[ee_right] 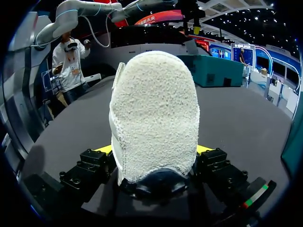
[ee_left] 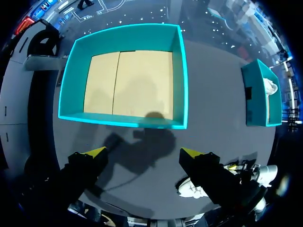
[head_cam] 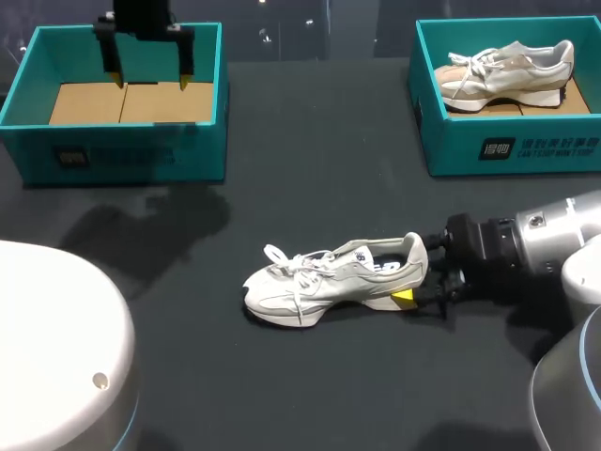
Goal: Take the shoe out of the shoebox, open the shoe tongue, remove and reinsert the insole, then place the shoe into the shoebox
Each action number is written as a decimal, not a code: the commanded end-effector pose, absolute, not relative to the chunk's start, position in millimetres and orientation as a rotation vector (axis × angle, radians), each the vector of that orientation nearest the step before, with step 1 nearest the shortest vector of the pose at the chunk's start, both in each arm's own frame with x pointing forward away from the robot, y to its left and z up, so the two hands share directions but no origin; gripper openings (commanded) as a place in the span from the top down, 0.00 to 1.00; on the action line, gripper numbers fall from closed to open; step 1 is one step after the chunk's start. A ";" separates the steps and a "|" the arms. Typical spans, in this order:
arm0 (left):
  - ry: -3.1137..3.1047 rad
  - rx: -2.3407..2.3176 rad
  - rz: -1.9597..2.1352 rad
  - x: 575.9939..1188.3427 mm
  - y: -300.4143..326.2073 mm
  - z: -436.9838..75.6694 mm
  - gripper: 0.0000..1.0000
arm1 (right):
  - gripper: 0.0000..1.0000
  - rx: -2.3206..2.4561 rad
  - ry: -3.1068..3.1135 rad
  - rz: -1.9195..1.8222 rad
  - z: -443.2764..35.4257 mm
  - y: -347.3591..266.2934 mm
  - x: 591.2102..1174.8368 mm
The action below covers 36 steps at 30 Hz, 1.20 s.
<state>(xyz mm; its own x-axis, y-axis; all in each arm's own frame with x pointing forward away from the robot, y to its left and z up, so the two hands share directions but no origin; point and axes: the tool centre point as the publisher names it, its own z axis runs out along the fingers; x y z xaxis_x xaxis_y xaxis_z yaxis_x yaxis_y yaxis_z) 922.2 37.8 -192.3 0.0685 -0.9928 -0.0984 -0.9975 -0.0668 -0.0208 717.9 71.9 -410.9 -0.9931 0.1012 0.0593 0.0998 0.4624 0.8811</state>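
Observation:
A pale grey sneaker (head_cam: 333, 277) stands upright on the dark table, toe to the left, laces loose. My right gripper (head_cam: 418, 282) is at its heel, and one yellow tip shows by the sole. In the right wrist view the fuzzy heel (ee_right: 154, 113) fills the gap of my right gripper (ee_right: 153, 153), with a yellow tip against each side, so it is shut on the heel. The empty teal shoebox (head_cam: 202, 141) sits at the back left. My left gripper (head_cam: 148, 79) hangs open above it. In the left wrist view my left gripper (ee_left: 144, 153) is high over the shoebox (ee_left: 179, 80).
A second teal box (head_cam: 451, 155) at the back right holds another pale sneaker (head_cam: 507, 66). This box (ee_left: 258, 94) also shows in the left wrist view, ahead of the grasped sneaker (ee_left: 191, 190). Bare dark table lies between the two boxes and in front of the shoe.

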 end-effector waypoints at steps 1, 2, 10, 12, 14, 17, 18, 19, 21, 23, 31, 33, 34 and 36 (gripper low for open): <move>2.070 -2.224 0.039 893.3 12.8 -196.1 0.00 | 1.00 0.185 2.689 1.614 -411.3 72.2 717.7; 2.070 -2.224 0.037 890.6 8.1 -196.8 0.00 | 1.00 0.185 2.689 1.614 -411.3 72.2 717.7; 2.117 -2.194 0.036 863.9 -45.5 -202.9 0.00 | 1.00 0.185 2.689 1.614 -411.3 72.2 717.7; 2.141 -2.197 0.040 859.0 -56.0 -203.3 0.00 | 1.00 0.185 2.689 1.614 -411.3 72.2 717.7; 2.151 -2.221 0.042 854.3 -65.4 -204.5 0.00 | 1.00 0.185 2.689 1.614 -411.3 72.2 717.7; 2.166 -2.207 0.033 846.1 -79.6 -207.7 0.00 | 1.00 0.185 2.689 1.614 -411.3 72.2 717.7; 2.174 -2.201 0.039 843.0 -84.5 -208.8 0.00 | 1.00 0.185 2.689 1.614 -411.3 72.2 717.7; 2.174 -2.196 0.045 840.0 -90.0 -210.3 0.00 | 1.00 0.185 2.689 1.614 -411.3 72.2 717.7; 2.180 -2.183 0.057 833.9 -99.5 -212.3 0.00 | 1.00 0.185 2.689 1.614 -411.3 72.2 717.7; 2.177 -2.184 0.060 825.8 -108.2 -214.4 0.00 | 1.00 0.185 2.689 1.614 -411.3 72.2 717.7; 2.192 -2.256 0.118 805.7 -132.4 -218.5 0.00 | 1.00 0.185 2.689 1.614 -411.3 72.2 717.7; 2.194 -2.266 0.136 804.5 -134.0 -218.7 0.00 | 1.00 0.185 2.689 1.614 -411.3 72.2 717.7; 2.194 -2.266 0.136 804.5 -134.0 -218.7 0.00 | 1.00 0.185 2.689 1.614 -411.3 72.2 717.7; 2.194 -2.266 0.136 804.5 -134.0 -218.7 0.00 | 1.00 0.185 2.689 1.614 -411.3 72.2 717.7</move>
